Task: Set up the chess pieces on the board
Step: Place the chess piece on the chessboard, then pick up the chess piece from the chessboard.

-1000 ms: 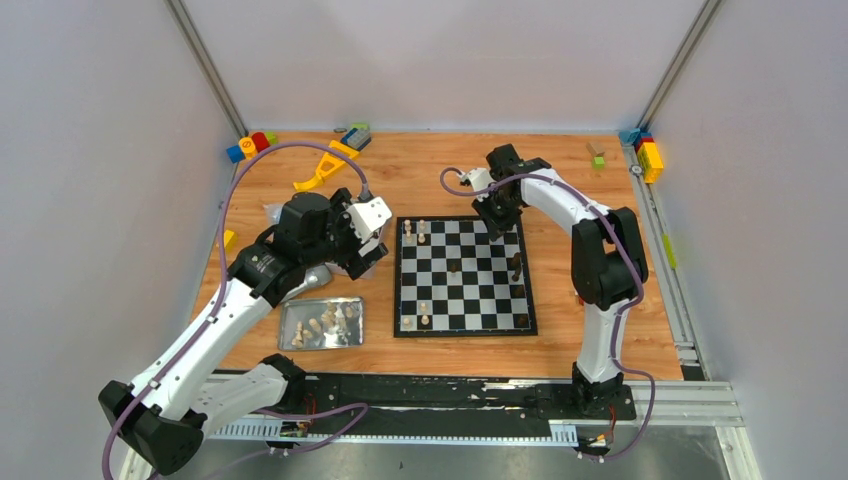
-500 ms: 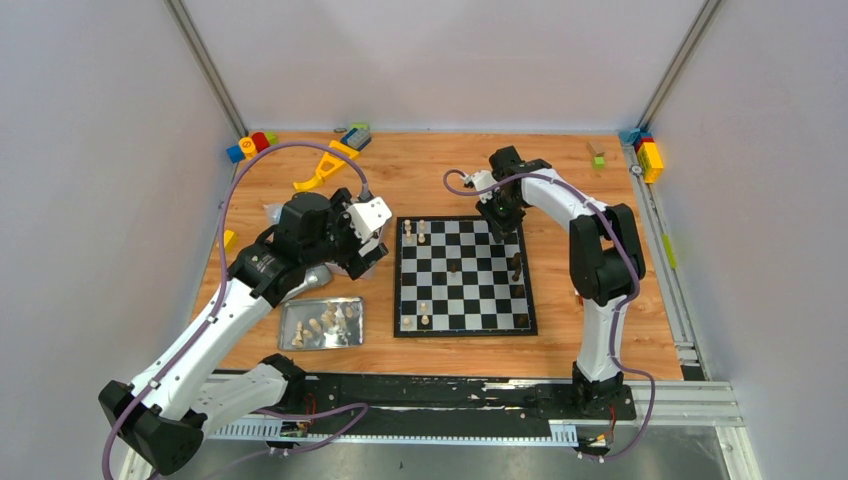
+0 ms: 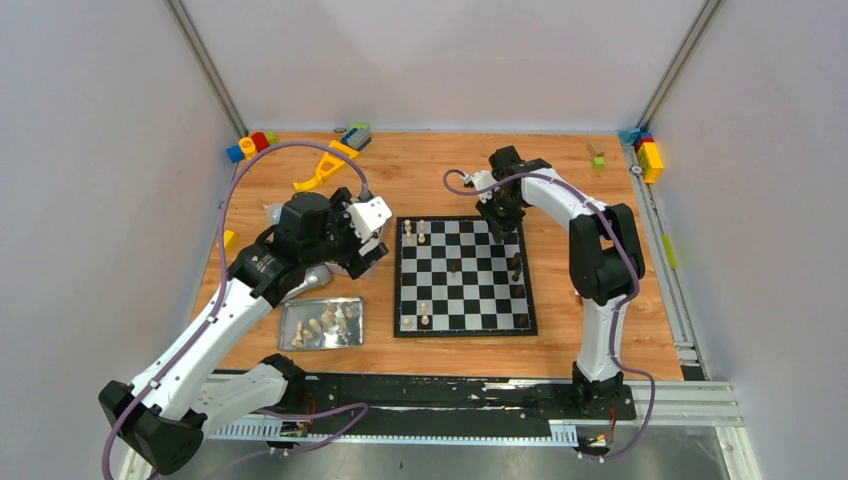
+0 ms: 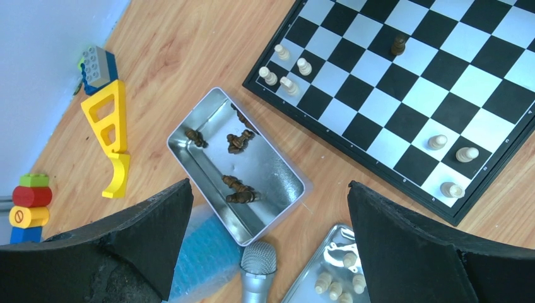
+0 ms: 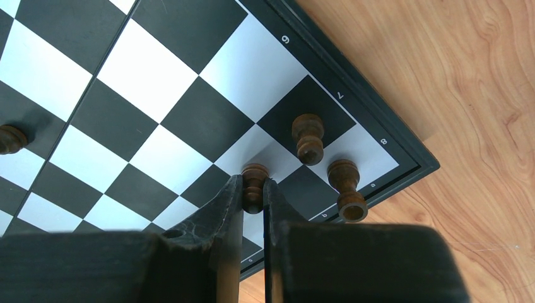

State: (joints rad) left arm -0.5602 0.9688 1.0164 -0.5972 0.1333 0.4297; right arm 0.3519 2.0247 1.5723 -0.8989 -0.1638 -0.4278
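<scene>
The chessboard (image 3: 480,300) lies mid-frame in the top view. The left gripper (image 4: 267,192) gapes wide above a metal tray (image 4: 271,167) of dark chess pieces (image 4: 238,197), while the right gripper (image 5: 253,189) pinches a dark pawn (image 5: 255,173) bottom centre of its wrist view.

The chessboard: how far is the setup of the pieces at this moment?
About halfway. Done: a few pale pieces and dark pieces stand on the board. In hand: the right jaws are shut on a dark piece at the board's corner, beside two dark ones. Left: more pieces lie in the two metal trays; the left jaws are open, empty.
</scene>
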